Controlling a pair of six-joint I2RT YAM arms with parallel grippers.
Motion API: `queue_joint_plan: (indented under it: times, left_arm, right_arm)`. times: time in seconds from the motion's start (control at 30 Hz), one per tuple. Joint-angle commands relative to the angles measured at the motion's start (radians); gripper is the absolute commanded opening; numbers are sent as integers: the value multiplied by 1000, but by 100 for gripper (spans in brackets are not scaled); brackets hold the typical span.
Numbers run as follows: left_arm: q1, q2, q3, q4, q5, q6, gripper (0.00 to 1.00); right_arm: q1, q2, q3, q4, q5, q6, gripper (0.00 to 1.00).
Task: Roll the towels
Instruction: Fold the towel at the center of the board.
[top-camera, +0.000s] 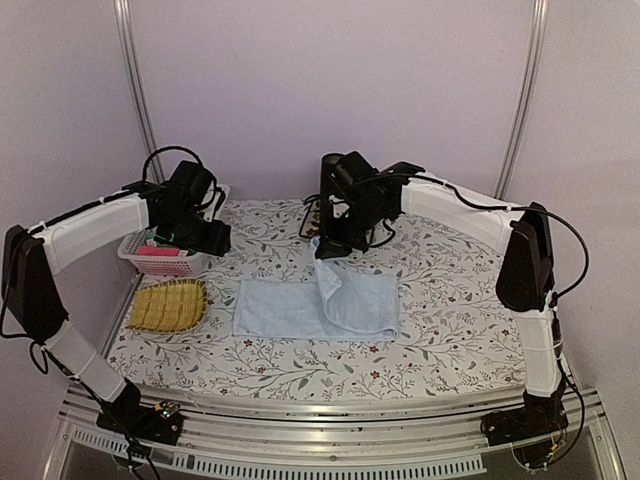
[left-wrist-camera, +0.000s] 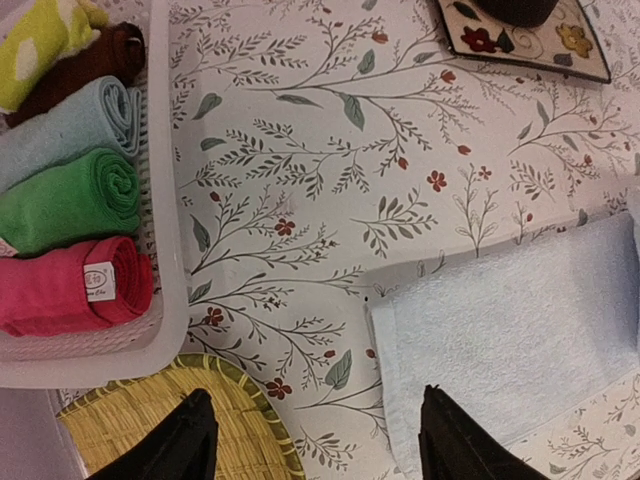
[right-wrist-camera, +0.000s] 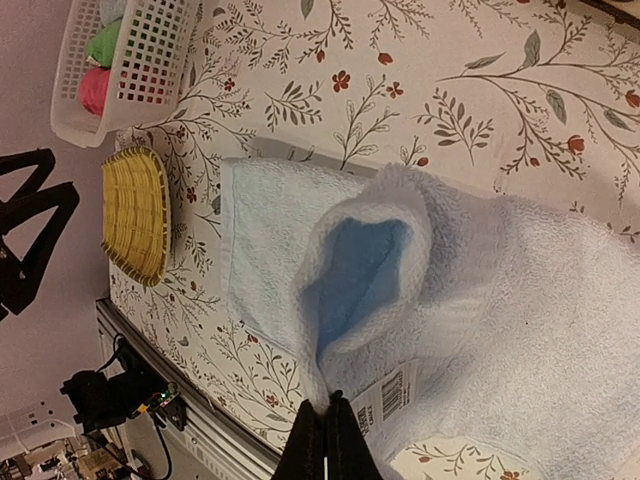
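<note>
While mostly flat on the flowered tablecloth (top-camera: 450, 300), lifted at one corner: light blue towel (top-camera: 285, 308), pinched tight between the closed fingers of the right gripper (right-wrist-camera: 328, 405), just beside a white barcode label (right-wrist-camera: 385, 395). Raised flap curled into a hollow fold, deeper blue inside, hanging from that pinch over the towel's right half. Rest of the cloth spread out mid-table, long side running left to right, left end flat and unfolded. Right gripper above the towel's middle, clear of the table. Left gripper (left-wrist-camera: 315, 400) with jaws wide and holding nothing, poised off the towel's left end, apart from the cloth. Seen from the left wrist, one fingertip against the rim of the woven straw tray (left-wrist-camera: 150, 420), the other against the towel's left edge, bare tablecloth between. Just beyond the straw tray, a white lattice basket (left-wrist-camera: 165, 200) with rolled cloths side by side: pink, green, pale blue, brown, and last in the row the yellow-green towel (left-wrist-camera: 40, 40) with pale spots, bundled, whether neatly rolled hard to tell. Square flowered mat (left-wrist-camera: 470, 40) with a dark border farther back on the tablecloth, something dark on it, cut off by the frame. Grippers well apart, the towel's flat left half between them.
</note>
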Motion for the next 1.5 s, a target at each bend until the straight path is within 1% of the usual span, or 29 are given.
queue_joint_plan:
  times: [0.0, 0.23, 0.73, 1.1, 1.37, 1.4, 1.47]
  left_arm:
    - [22, -56, -43, -21, -14, 15, 70]
    - [30, -84, -47, -24, -19, 21, 70]
    - [30, -69, -24, -24, -4, 11, 70]
    - [29, -68, -26, -31, -10, 18, 70]
    - [30, -76, -35, -38, -23, 24, 70]
    - [30, -77, -35, -40, -25, 26, 70]
    - [29, -82, -37, -40, -27, 27, 70]
  right_arm:
    - [26, 49, 68, 0, -21, 27, 2]
    - [58, 55, 72, 31, -27, 38, 2]
    - [61, 73, 110, 107, -45, 40, 2]
    - [67, 134, 118, 122, -80, 33, 2]
    - [84, 171, 117, 168, -100, 40, 2]
    - [86, 204, 117, 176, -100, 41, 2]
    - [88, 221, 117, 194, -98, 44, 2]
